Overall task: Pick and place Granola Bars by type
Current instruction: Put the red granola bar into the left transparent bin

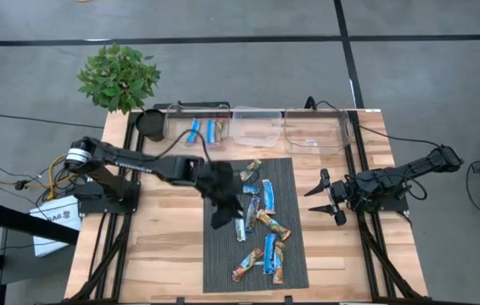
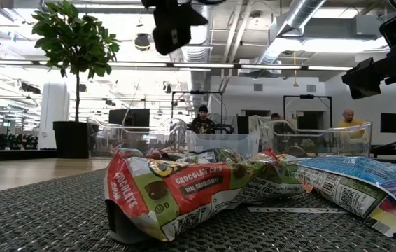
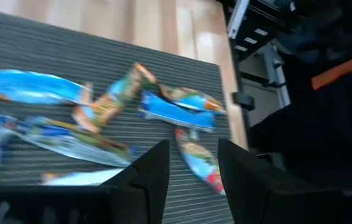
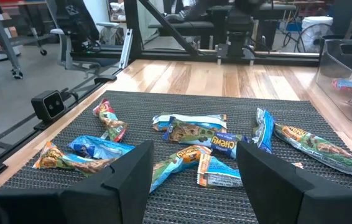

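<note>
Several granola bars lie loose on the dark ribbed mat (image 1: pixel 295 174): blue ones (image 1: pixel 268 195), orange-brown ones (image 1: pixel 272 224) and a silvery one (image 1: pixel 240 227). Two blue bars (image 1: pixel 201 130) lie in the left clear bin (image 1: pixel 176 114). My left gripper (image 1: pixel 223 212) hangs open above the mat's left half, tilted downward, with nothing between its fingers (image 3: pixel 191 180). In its wrist view, bars (image 3: pixel 179 107) show on the mat beyond the fingers. My right gripper (image 1: pixel 325 195) waits open at the mat's right edge, close to level (image 4: pixel 194 180).
Three clear bins stand in a row along the far edge, with the middle one (image 1: pixel 257 127) and the right one (image 1: pixel 316 131) beside the left. A potted plant (image 1: pixel 120 78) stands at the far left corner. A thin white strip (image 2: pixel 282 208) lies on the mat. People sit in the room behind.
</note>
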{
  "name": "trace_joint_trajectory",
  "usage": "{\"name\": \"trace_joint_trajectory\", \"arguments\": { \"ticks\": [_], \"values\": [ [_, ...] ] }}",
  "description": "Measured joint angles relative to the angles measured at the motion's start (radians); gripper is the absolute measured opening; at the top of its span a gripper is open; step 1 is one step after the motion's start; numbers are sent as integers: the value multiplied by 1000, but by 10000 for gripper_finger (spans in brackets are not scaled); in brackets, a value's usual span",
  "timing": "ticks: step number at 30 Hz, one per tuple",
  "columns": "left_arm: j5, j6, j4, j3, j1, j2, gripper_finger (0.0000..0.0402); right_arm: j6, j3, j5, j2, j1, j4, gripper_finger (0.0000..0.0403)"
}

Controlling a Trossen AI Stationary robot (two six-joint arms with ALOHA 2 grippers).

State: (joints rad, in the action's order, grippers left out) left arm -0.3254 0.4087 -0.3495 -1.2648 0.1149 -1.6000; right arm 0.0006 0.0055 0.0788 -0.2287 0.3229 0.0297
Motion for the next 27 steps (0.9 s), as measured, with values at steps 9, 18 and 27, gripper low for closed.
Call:
{"name": "trace_joint_trajectory", "arguments": {
  "ticks": [9, 18, 27],
  "values": [
    [140, 325, -30, 0, 167, -24, 128, 0, 0, 0, 0, 0, 0, 221],
    [192, 510, -9, -1, 312, -40, 128, 0, 0, 0, 0, 0, -1, 221],
    [320, 492, -59, -1, 421, -40, 128, 0, 0, 0, 0, 0, 1, 221]
  ]
}}
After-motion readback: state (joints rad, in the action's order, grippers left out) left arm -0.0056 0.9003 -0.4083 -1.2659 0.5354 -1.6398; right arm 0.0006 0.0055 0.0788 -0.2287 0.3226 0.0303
